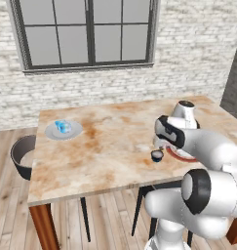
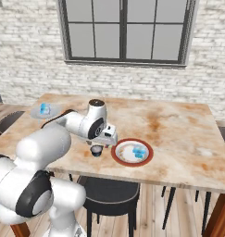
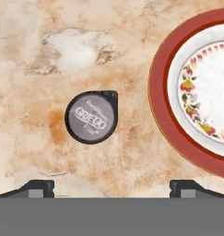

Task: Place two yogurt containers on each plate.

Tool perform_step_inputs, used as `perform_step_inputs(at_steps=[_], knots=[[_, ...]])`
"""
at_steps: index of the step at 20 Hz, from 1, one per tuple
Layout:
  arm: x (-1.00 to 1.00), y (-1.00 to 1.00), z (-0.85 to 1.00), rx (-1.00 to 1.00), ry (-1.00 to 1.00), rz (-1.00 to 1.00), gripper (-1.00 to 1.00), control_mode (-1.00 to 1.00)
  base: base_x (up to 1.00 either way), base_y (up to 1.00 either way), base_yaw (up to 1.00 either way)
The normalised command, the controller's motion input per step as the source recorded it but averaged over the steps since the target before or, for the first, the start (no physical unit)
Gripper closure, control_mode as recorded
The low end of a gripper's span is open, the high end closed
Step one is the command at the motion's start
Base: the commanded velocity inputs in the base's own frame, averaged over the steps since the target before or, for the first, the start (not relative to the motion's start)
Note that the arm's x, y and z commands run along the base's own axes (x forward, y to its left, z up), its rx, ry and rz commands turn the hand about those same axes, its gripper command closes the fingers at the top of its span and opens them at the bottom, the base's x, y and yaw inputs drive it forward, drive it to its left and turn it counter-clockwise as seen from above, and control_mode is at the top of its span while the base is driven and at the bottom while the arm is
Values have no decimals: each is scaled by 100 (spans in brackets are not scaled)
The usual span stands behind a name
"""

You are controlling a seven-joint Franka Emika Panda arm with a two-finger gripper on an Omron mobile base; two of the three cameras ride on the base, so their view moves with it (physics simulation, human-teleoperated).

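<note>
A yogurt cup (image 3: 91,116) stands upright on the counter (image 1: 110,141), just left of the red-rimmed plate (image 2: 132,152) and apart from it. In the hand view its round dark-grey lid reads "GRIEGO" in pale capitals, with smaller lines above and below that are too fine to read; a small pull tab juts from the lid's edge. In the base views the same cup (image 2: 96,151) looks dark and sits directly under the end effector (image 3: 111,186).

The red-rimmed plate carries light-blue yogurt cups (image 2: 139,152); they blur together, so their count cannot be told. In the hand view the plate's inner band shows a pattern of red and yellow flowers (image 3: 196,99) around a white middle.

Far off at the counter's left far corner lies the grey plate (image 1: 64,131), with light-blue cups (image 1: 63,127) on it, again too small to count.

The end effector is released: its two dark fingertips (image 3: 37,188) stand wide apart, above the lone cup and clear of it, holding nothing.

The counter has a mottled tan marble top. A dark chair (image 1: 22,156) stands at its left end, and a brick wall with a dark-framed window (image 2: 125,32) lies beyond.
</note>
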Motion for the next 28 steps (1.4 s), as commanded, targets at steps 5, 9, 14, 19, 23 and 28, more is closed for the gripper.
perform_step_inputs(at_steps=[5,9,14,19,23,28], knots=[[50,71,-7,-4,1,-7,-100,-100,0,0,0],[51,3,-27,0,0,-10,-100,-100,0,0,0],[18,-35,-7,0,7,-6,-100,-100,0,0,0],[-3,-9,0,0,1,0,-100,-100,0,0,0],[-3,7,-18,0,0,0,-100,-100,0,0,0],[-9,2,-49,0,0,0,-100,-100,0,0,0]])
